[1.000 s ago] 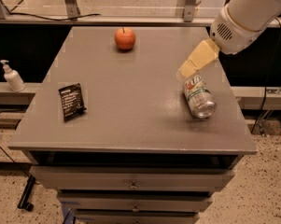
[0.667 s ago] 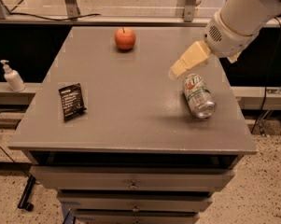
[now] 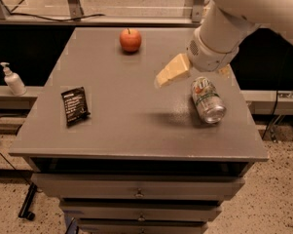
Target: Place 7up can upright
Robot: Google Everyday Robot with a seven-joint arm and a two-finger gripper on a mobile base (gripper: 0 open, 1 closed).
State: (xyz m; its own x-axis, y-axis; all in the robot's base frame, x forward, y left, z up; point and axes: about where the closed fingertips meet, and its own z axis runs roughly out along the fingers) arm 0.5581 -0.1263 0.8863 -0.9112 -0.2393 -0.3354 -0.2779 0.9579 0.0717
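**Ana:** Looking for the 7up can. Where is it?

**Ben:** It is on the grey table, close to the right edge, about halfway between the back and the front. It is lying on its side, not standing up. One shiny metal end points to the front right corner.

**Ana:** And the gripper?

**Ben:** It hangs over the far end of the can, on the big white arm that comes in from the back right corner.

**Ana:** Are the jaws wide or narrow?

**Ben:** Wide. One pale yellow finger sticks out to the left of the can. A small bit of the other one shows on the right. They hold nothing. I cannot tell if they touch the can.

**Ana:** What else is on the table?

**Ben:** A red apple sits near the back edge, around the middle. A small black packet lies flat near the left edge. Both are well apart from the can.

**Ana:** Anything off the table?

**Ben:** A white pump bottle stands on a ledge past the left edge. There are drawers under the front edge.
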